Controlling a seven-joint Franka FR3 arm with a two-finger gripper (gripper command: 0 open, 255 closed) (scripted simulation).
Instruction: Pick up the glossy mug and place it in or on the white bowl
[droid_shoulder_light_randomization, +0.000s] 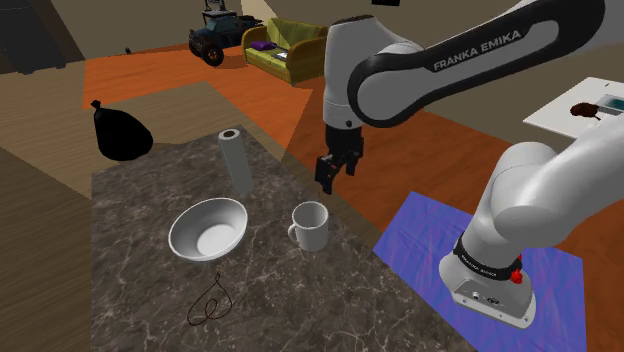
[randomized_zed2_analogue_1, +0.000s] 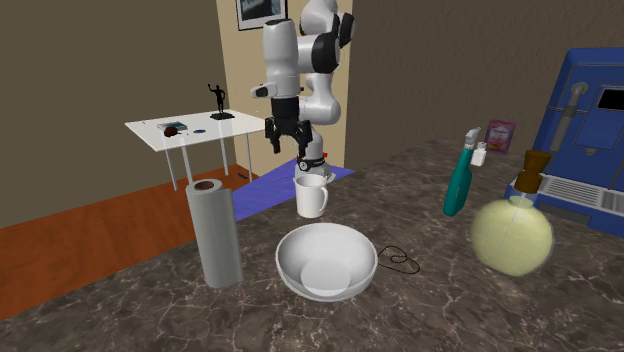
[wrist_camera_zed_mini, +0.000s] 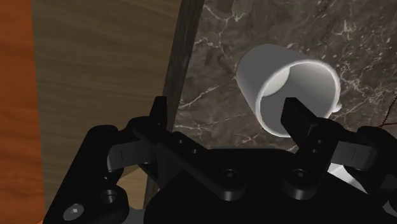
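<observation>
A white glossy mug (droid_shoulder_light_randomization: 311, 226) stands upright on the dark marbled counter (droid_shoulder_light_randomization: 140, 200), handle toward the white bowl (droid_shoulder_light_randomization: 208, 228) at its left in the shoulder view. In the second exterior view the mug (randomized_zed2_analogue_1: 311, 196) is just behind the bowl (randomized_zed2_analogue_1: 326, 262). My black gripper (droid_shoulder_light_randomization: 338, 170) hangs in the air above the counter's edge, higher than the mug and a little to its right in the shoulder view. It is open and empty. In the wrist view the mug (wrist_camera_zed_mini: 289, 89) lies beyond one fingertip (wrist_camera_zed_mini: 298, 118), outside the gap of the gripper (wrist_camera_zed_mini: 228, 118).
A grey paper roll (droid_shoulder_light_randomization: 236, 160) stands behind the bowl, and a thin wire loop (droid_shoulder_light_randomization: 210, 300) lies near the front. A green spray bottle (randomized_zed2_analogue_1: 463, 178), a pale yellow ball (randomized_zed2_analogue_1: 511, 236) and a blue machine (randomized_zed2_analogue_1: 590, 130) sit at the second exterior view's right. A purple mat (droid_shoulder_light_randomization: 420, 235) lies beside the counter.
</observation>
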